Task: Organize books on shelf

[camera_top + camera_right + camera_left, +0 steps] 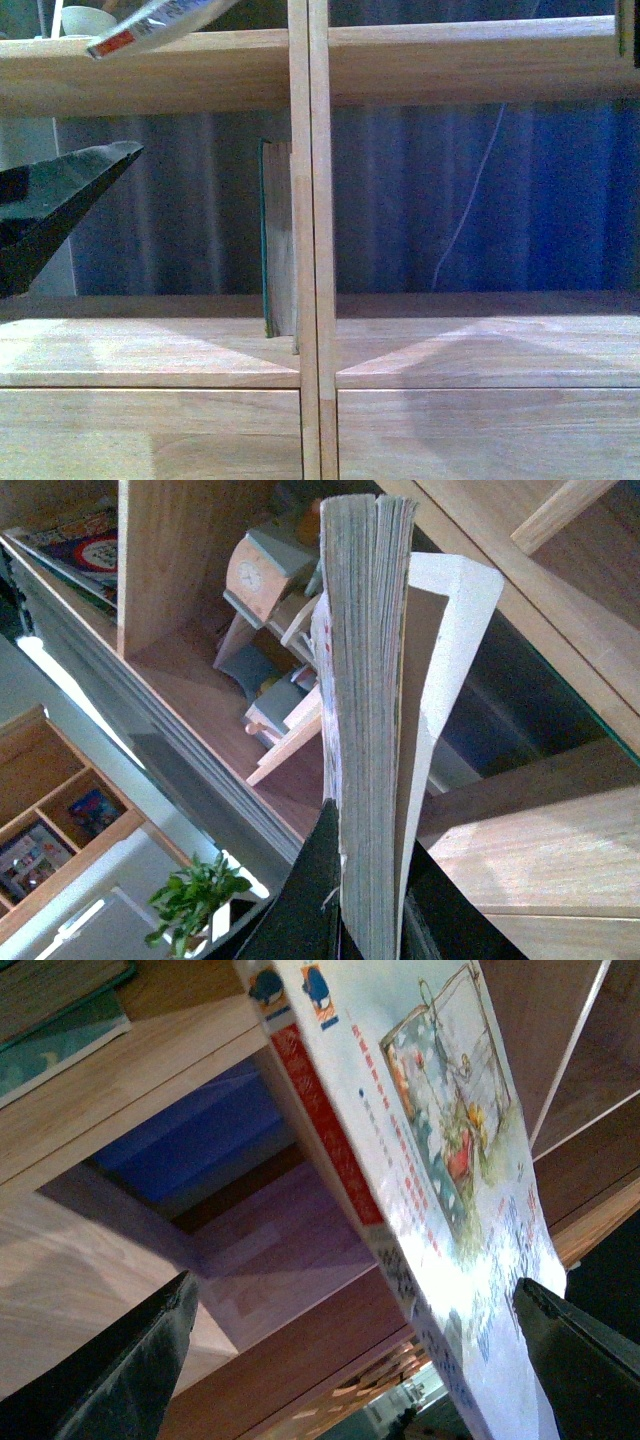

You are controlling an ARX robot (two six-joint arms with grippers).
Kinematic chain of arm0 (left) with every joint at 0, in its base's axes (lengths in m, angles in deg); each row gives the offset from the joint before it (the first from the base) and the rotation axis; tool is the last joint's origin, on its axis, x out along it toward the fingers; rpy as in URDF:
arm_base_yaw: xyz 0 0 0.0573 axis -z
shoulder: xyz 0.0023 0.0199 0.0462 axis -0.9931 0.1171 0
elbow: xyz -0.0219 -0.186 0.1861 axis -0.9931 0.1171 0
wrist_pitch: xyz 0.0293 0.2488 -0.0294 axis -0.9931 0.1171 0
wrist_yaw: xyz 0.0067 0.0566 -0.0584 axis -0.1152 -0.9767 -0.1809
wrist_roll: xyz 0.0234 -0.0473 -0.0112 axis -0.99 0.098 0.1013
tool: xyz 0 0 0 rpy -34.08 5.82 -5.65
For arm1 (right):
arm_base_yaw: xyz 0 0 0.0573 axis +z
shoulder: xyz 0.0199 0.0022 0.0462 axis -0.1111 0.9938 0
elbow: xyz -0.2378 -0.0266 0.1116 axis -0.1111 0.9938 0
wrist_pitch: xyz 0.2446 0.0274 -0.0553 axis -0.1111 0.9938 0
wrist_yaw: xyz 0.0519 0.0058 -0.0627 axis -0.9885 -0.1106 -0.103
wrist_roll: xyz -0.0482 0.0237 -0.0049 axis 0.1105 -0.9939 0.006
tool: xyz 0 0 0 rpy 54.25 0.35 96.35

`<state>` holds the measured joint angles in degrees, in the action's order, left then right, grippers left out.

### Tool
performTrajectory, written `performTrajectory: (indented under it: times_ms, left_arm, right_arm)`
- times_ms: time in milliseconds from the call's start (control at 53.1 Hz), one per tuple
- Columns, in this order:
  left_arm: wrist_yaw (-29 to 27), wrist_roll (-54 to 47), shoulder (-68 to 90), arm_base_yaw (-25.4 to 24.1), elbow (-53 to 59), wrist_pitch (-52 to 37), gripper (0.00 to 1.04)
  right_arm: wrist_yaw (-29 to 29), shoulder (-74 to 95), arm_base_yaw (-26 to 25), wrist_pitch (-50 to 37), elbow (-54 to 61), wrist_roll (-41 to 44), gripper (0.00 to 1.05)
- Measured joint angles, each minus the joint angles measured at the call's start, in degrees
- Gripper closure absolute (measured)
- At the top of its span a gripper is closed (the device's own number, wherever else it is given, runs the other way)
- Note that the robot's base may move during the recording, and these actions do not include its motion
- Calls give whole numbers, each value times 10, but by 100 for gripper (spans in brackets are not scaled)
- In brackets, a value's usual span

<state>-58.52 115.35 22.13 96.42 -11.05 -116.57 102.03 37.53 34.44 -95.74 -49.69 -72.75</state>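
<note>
Holds thick white book [365, 680] clamped in R gripper [375, 880], page edges toward wrist cam, one cover peeling loose; tilts it before upper board's front edge, left end. Has L gripper [355, 1290] spread wide, fingers either side of another bk, no pinch visible. Reckons it light, floppy, prob. slick; best pinched near red-white spine, stiffest part. Farther back, finds teal bk [270, 240] upright at lower board's right end, against shelf [308, 120] upright; prob. heavier, stiff.

Books close at hand: 3. That is 1 teal book [278, 240], 1 thin paperback [150, 25] and 1 thick white-covered book [370, 710]. Shelf [298, 200]: 1, with 2 drawer fronts [150, 435] in view. Bowl [85, 18]: 1. Potted plant [195, 900]: 1.
</note>
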Motion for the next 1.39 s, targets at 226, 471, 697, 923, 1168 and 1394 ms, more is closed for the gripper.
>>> performTrajectory:
  times_ms: [226, 471, 697, 923, 1168, 1394]
  left_arm:
    - [-21, 17, 9, 7, -21, -26, 7]
    - [-36, 20, 9, 23, -31, -29, 7]
    - [-60, 15, 9, 31, -34, -14, 14]
    - [-72, 7, 6, 29, -34, -10, 48]
    - [-84, 0, 1, 23, -31, -13, 84]
    - [-88, 19, -13, 24, -31, -14, 98]
  right_arm:
    - [3, 0, 10, 0, 4, -23, 97]
    - [6, 1, 23, -5, 12, -38, 97]
    - [10, 1, 32, -9, 12, -39, 97]
    - [16, 1, 31, -9, 14, -48, 97]
    - [19, 0, 24, 0, 15, -68, 97]
    - [23, 0, 22, 7, 16, -86, 97]
